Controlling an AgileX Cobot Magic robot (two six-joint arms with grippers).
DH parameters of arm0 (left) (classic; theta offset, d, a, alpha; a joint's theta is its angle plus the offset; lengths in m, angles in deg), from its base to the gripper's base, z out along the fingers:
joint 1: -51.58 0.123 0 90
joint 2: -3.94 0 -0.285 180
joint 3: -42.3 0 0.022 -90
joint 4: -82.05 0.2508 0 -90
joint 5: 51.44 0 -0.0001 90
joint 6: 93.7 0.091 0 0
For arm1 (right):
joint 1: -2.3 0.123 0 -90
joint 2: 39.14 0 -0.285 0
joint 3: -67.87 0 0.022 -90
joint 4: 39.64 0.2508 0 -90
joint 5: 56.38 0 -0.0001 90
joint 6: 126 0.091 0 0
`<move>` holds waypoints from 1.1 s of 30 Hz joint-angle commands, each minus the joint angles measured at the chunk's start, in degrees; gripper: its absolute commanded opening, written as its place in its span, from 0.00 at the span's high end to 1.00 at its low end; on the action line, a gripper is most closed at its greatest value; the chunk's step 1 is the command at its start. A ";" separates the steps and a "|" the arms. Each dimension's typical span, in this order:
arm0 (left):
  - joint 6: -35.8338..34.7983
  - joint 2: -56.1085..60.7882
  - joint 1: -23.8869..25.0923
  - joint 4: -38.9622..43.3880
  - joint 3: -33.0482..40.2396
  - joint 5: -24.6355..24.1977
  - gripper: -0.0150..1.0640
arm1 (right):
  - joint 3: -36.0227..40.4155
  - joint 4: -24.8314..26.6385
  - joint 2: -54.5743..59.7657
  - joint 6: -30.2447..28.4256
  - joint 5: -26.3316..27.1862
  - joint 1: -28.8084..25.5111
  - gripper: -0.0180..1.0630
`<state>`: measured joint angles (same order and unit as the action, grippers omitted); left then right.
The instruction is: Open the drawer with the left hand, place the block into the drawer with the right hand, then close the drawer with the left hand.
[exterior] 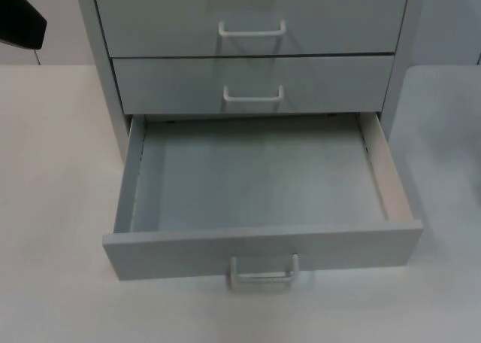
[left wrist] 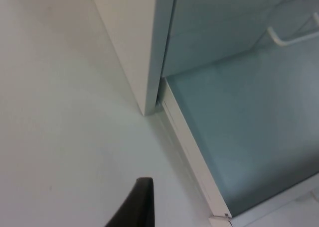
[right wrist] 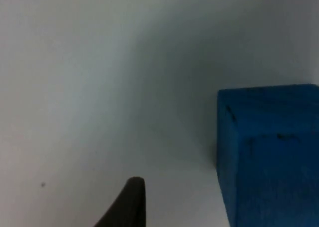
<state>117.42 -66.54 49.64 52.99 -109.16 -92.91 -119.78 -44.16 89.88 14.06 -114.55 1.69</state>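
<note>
Now the drawer [exterior: 255, 185] stands open (still empty); the right gripper [right wrist: 130, 202], grip unclear, should close squarely around the blue block [right wrist: 271, 152].

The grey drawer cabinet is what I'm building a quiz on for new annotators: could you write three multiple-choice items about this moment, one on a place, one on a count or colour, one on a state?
1. Where does the blue block lie?
A. on the white table top
B. inside the bottom drawer
C. on top of the cabinet

2. How many white drawer handles does the top view show on the grey drawer cabinet?
A. one
B. three
C. five

3. What state is the grey bottom drawer in?
A. pulled out, nothing in it
B. shut
C. pulled out, block inside

Key: 1 A, the right wrist view shows it resting on the white table top; 2 B, one handle per drawer front; 3 A, its bare floor shows.
</note>
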 commanded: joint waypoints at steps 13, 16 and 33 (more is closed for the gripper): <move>-0.49 0.48 -0.46 0.13 0.33 -0.18 0.01 | -0.38 -1.90 3.47 -0.85 2.27 -0.34 0.05; -0.49 0.48 -0.46 0.13 0.33 -0.18 0.01 | -0.38 -3.15 3.47 -0.06 2.27 -0.34 0.32; -0.49 0.48 -0.46 0.77 0.33 0.15 0.01 | -0.93 -5.87 -12.50 18.35 -2.60 -0.23 0.98</move>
<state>117.40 -66.54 49.64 53.34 -109.16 -92.91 -120.42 -49.67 78.65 30.60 -115.94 1.69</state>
